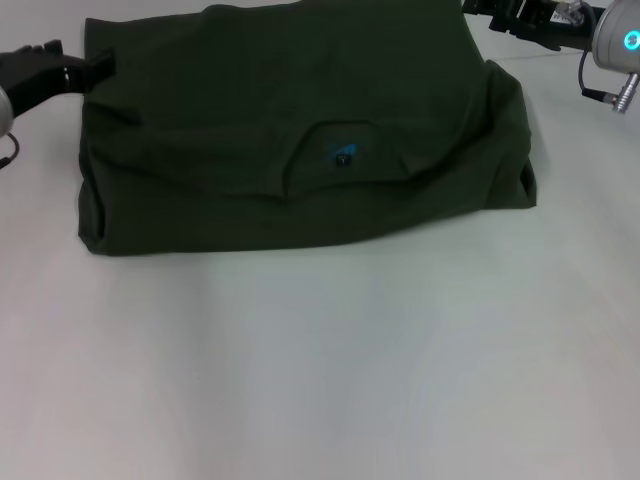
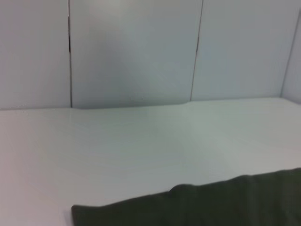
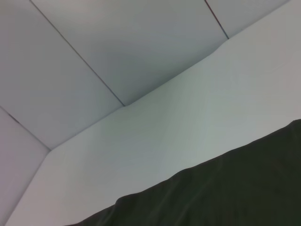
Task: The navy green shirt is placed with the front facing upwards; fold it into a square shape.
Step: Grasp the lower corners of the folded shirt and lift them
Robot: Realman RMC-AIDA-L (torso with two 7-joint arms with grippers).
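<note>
The navy green shirt point(image 1: 250, 120) lies on the white table point(image 1: 320, 370) as a wide, loosely folded block. Its collar opening with a blue print and a small black label point(image 1: 344, 154) faces up near the middle. My left gripper point(image 1: 98, 62) is at the shirt's far left corner, above the cloth edge. At the shirt's far right corner, my right gripper point(image 1: 487, 14) is partly cut off by the picture's edge. The left wrist view shows a strip of the shirt point(image 2: 211, 202), and so does the right wrist view, where the shirt point(image 3: 225, 193) fills one corner.
Bare white table spreads in front of the shirt toward me. Pale wall panels point(image 2: 136, 52) stand behind the table's far edge. A cable point(image 1: 600, 92) hangs from the right arm beside the shirt's right side.
</note>
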